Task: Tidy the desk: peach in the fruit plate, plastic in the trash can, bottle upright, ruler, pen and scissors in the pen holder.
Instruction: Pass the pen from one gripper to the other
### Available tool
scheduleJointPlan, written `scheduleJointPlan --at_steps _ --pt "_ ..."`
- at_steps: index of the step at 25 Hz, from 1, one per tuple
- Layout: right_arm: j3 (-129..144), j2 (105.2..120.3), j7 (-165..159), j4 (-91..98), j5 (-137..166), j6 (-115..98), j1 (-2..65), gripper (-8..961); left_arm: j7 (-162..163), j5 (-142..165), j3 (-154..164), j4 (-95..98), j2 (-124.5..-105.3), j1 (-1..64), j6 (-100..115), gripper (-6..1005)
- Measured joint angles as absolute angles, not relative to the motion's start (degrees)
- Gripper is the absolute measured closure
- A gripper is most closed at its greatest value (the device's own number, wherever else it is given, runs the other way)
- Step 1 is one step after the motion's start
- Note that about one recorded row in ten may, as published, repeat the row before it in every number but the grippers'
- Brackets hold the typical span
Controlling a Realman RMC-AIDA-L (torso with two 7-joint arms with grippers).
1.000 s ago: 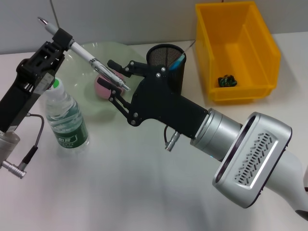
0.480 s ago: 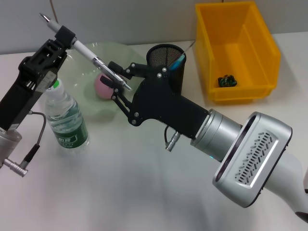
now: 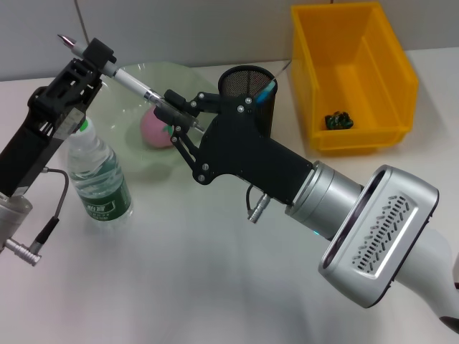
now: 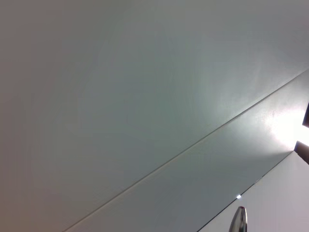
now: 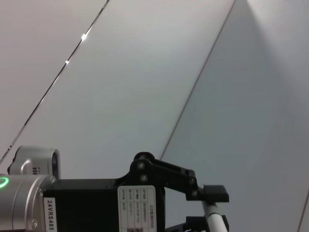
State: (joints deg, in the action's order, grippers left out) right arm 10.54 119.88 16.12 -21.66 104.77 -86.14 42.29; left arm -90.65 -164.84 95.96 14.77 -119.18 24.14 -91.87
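Above one peach (image 3: pixel 156 129), one pen (image 3: pixel 129 82), two grippers

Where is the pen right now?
In the head view the pen is in the air at far left, above the fruit plate, spanning between the left gripper and right gripper.

The right gripper (image 3: pixel 174 117) is black with small silver screws, on a shiny silver wrist with slotted vents. The left gripper (image 3: pixel 92 57) is black too, trailing a grey cable.
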Motion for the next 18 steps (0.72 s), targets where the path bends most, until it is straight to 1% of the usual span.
scheduleJointPlan --at_steps 12,18 --pt "10.32 119.88 16.0 -21.62 104.73 -86.83 41.72 829 -90.73 -164.87 95.7 14.77 -119.18 23.98 -92.03 636" --pt "9.56 119.88 14.94 -21.43 104.74 -87.63 41.48 829 -91.39 -164.89 95.34 14.86 -119.18 23.74 -92.28 601"
